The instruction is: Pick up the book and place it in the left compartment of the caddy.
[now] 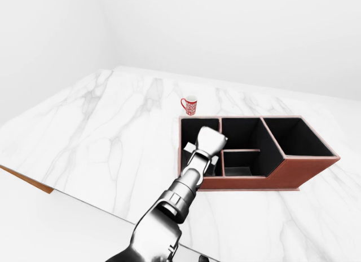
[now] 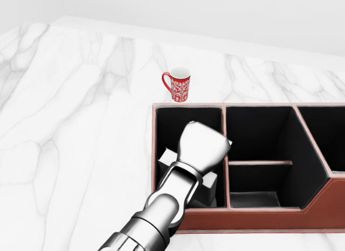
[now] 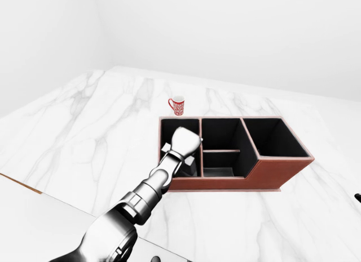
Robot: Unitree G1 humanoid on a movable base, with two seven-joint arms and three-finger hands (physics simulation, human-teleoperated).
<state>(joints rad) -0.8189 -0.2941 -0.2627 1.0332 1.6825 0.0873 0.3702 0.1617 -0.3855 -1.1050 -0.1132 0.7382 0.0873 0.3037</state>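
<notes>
- The left hand (image 2: 202,146) reaches over the left compartment of the caddy (image 2: 269,217), and its palm block hides the fingers, so I cannot tell whether they are spread or pinching something.
- The book (image 2: 167,156) is hidden from view, low inside the left compartment; it lies directly under the hand, perhaps between the fingers, but the contact is hidden.
- Its long axis cannot be read with certainty: the hand hides how it stands in the compartment.
- In my judgement the book is already inside the correct compartment, so the coming move is to lower the hand further into it; after that the fingers must open and rise straight up without dragging the book over the wall.
- The left wall of the caddy and the divider (image 2: 225,154) to the middle compartment are close on both sides of the hand, so a sideways pull could catch them.
- The red mug (image 2: 178,84) stands on the marble counter (image 2: 70,127) just beyond the far left corner of the caddy, apart from it and out of the way of the arm.
- The other compartments look empty.
- The right hand is not seen in any view, so the left one is the only hand near the book.
</notes>
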